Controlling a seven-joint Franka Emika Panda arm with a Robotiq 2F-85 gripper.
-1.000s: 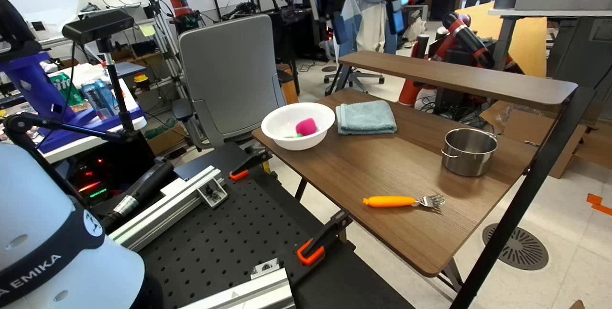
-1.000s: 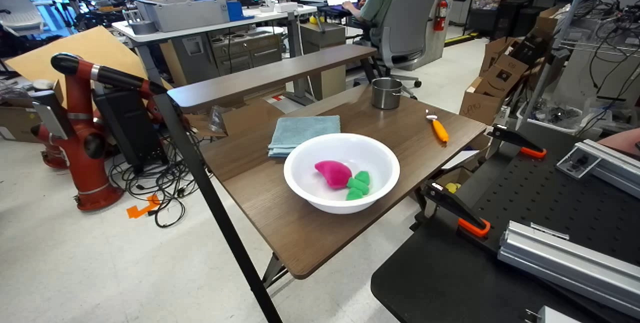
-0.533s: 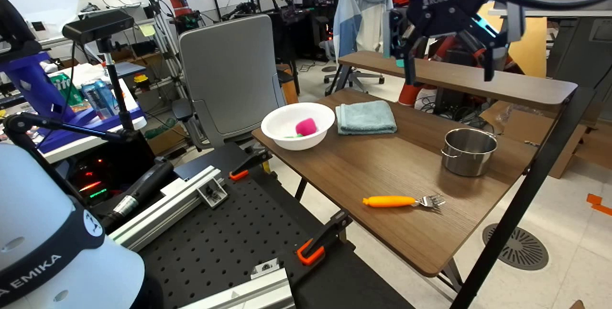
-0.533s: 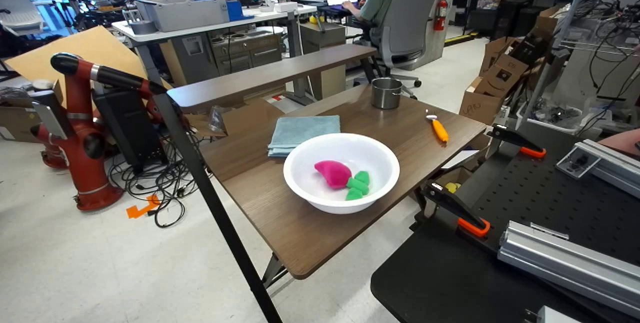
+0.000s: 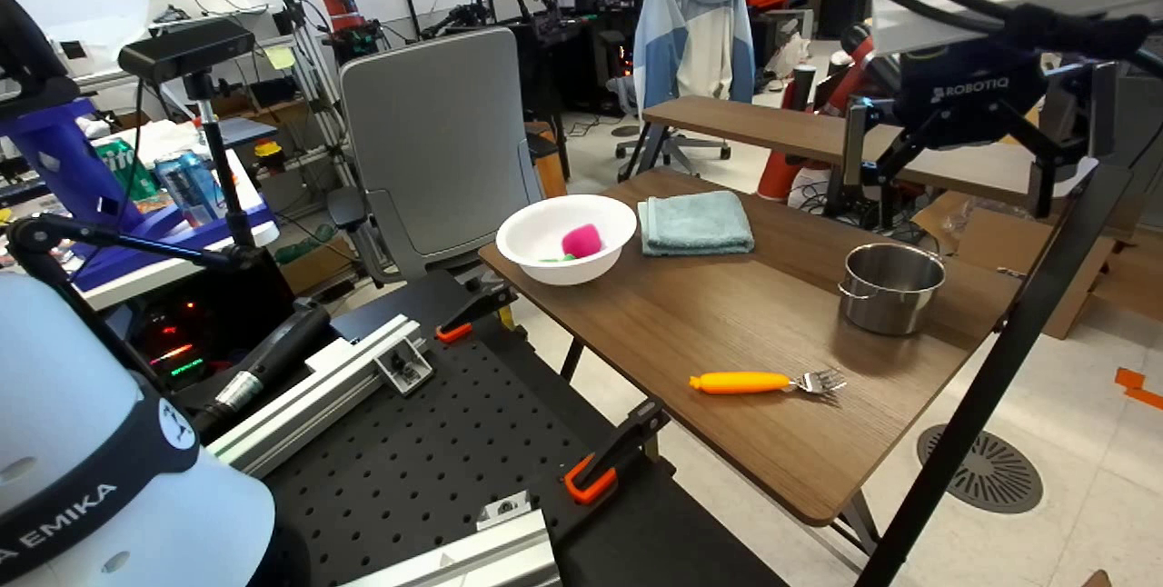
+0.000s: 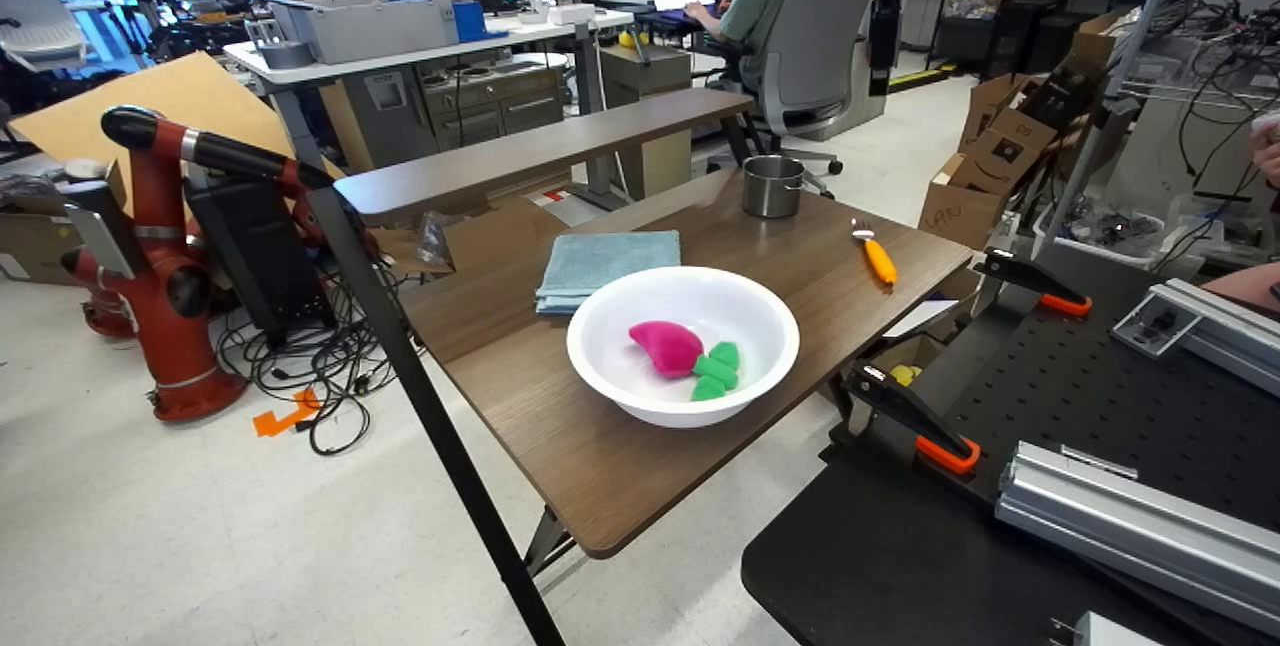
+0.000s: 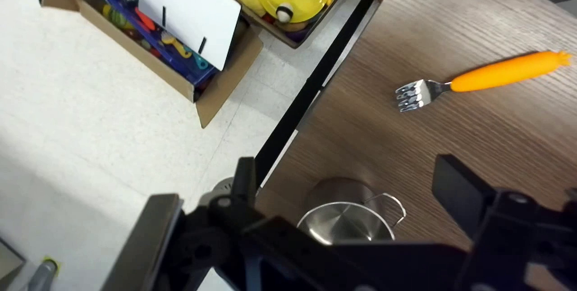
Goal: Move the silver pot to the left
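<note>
The silver pot (image 5: pixel 889 307) stands upright on the brown table (image 5: pixel 727 323), near the table's end, in both exterior views (image 6: pixel 771 191). It has thin wire handles. My gripper (image 5: pixel 963 198) is open and empty, in the air above the pot and apart from it. It shows edge-on at the top of an exterior view (image 6: pixel 881 66). In the wrist view the pot (image 7: pixel 345 225) lies between the spread fingers (image 7: pixel 460 194), below them, with its near part hidden by the gripper body.
A fork with orange handle (image 5: pixel 740 383) lies near the pot. A white bowl (image 6: pixel 590 366) with pink and green toys and a folded teal towel (image 5: pixel 695 223) sit at the table's far part. A raised shelf (image 5: pixel 772 125) runs along one side, with a black leg (image 5: pixel 990 378) near the pot.
My gripper has moved right and down in an exterior view, to above the pot, and has come into sight at the top of an exterior view. The pot has not moved.
</note>
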